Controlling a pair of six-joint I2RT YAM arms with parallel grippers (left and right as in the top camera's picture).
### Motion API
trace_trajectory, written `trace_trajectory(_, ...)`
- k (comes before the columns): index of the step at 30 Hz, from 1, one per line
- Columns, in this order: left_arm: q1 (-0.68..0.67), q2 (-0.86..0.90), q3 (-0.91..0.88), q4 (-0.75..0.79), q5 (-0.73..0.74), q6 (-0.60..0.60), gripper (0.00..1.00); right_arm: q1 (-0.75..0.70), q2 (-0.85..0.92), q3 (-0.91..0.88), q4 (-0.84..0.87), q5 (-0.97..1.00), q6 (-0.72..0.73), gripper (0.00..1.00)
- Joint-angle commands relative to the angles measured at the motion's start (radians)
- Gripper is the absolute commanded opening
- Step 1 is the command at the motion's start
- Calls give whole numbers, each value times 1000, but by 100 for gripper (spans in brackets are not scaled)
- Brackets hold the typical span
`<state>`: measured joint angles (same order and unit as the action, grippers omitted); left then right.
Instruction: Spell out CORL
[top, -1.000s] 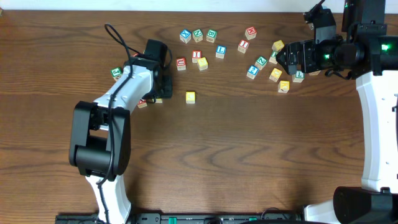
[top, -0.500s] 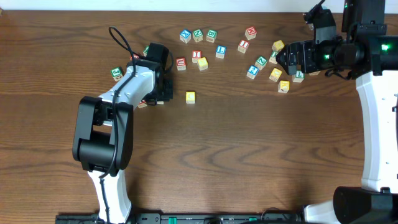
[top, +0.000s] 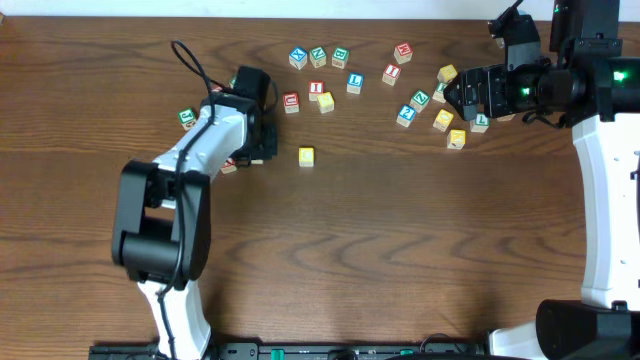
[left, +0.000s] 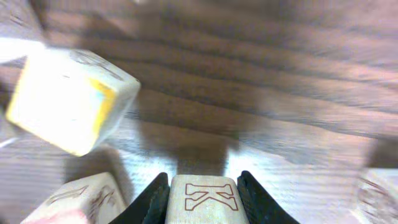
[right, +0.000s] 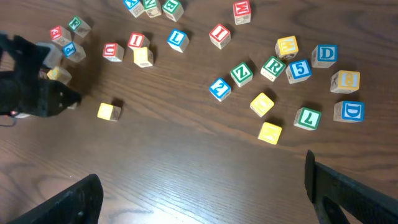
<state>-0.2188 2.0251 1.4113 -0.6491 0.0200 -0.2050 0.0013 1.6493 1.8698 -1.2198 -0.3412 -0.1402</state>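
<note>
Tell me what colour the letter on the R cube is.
Green. The R cube shows clearest in the right wrist view.

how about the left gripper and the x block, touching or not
Touching. The left wrist view shows the left gripper with fingers flush against both sides of the X block, no gap.

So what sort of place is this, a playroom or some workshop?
Most likely a robotics lab bench: two white-and-black robot arms flank a brown wooden table strewn with small wooden alphabet cubes, the left gripper closed on a wooden X cube.
</note>
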Motion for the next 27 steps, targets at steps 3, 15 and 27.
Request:
trace_trajectory(3, -12, -124, 7, 8, -4, -61, 30, 8, 6, -2, -3, -2, -11, 99)
trace_trajectory(15, -257, -133, 6, 149, -3, -123, 30, 8, 6, -2, -3, -2, -11, 99)
trace_trajectory(27, -365, -16, 6, 212, -96, -213, 30, 8, 6, -2, -14, -2, -11, 99)
